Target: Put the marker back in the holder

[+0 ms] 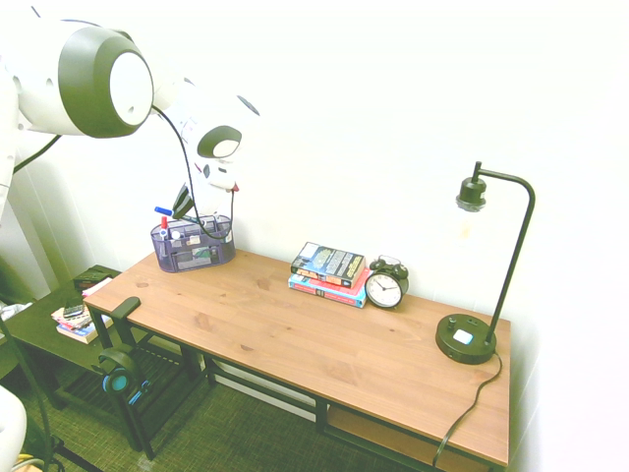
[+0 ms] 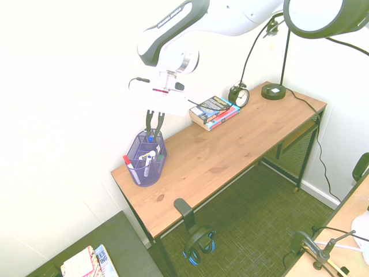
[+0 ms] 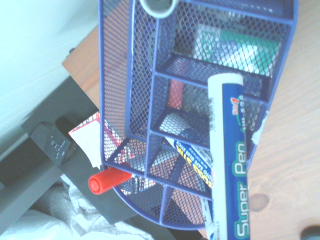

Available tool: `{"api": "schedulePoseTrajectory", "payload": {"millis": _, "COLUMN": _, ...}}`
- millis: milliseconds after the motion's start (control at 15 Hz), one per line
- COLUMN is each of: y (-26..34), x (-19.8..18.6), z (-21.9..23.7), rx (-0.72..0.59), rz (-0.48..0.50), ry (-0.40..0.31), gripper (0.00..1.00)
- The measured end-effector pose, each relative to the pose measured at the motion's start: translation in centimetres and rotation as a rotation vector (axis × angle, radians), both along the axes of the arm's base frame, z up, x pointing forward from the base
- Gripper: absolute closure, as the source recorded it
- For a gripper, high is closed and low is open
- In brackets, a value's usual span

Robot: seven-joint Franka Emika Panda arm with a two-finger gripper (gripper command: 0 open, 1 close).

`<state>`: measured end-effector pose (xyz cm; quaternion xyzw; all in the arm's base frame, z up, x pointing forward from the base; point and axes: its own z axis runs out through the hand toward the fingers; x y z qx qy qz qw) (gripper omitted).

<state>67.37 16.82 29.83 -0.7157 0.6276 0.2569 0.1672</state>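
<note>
As I watch from my station, the tool [image 1: 182, 214] is closed narrow on the blue marker [image 3: 231, 165], held over the purple mesh holder [image 1: 194, 254] and not seated in a compartment; whether it touches the mesh I cannot tell. Up close I can read "Super Pen" along the barrel, with a small red "No1" near its white end. Inside the holder, another blue-and-white pen [image 3: 192, 160] carries bold yellow lettering that I can only partly make out, and a red-capped pen [image 3: 109, 180] leans out at the rounded end. Taking clock directions from the middle of the tabletop [image 1: 295, 320] in the first exterior view, the holder sits at ten o'clock, two stacked books [image 1: 329, 273] at twelve with cover print too small for me to read, the black alarm clock [image 1: 385, 285] at one, and the black lamp [image 1: 466, 337] at three. The surface is brown wood with dark knots, on a black frame. Headphones [image 1: 118, 374] with blue accents hang off the near edge at eight o'clock. Beyond them, a low dark table [image 2: 124, 245] bears papers and books, one cover showing "ING". I see pale walls and dark carpet [image 2: 242, 213].
</note>
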Motion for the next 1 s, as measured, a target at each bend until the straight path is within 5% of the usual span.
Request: {"api": "schedulePoseTrajectory", "payload": {"millis": 1000, "y": -4.2, "x": 3.3, "z": -2.3, "rx": 0.017, "rz": -0.126, "ry": 0.043, "gripper": 1.0}}
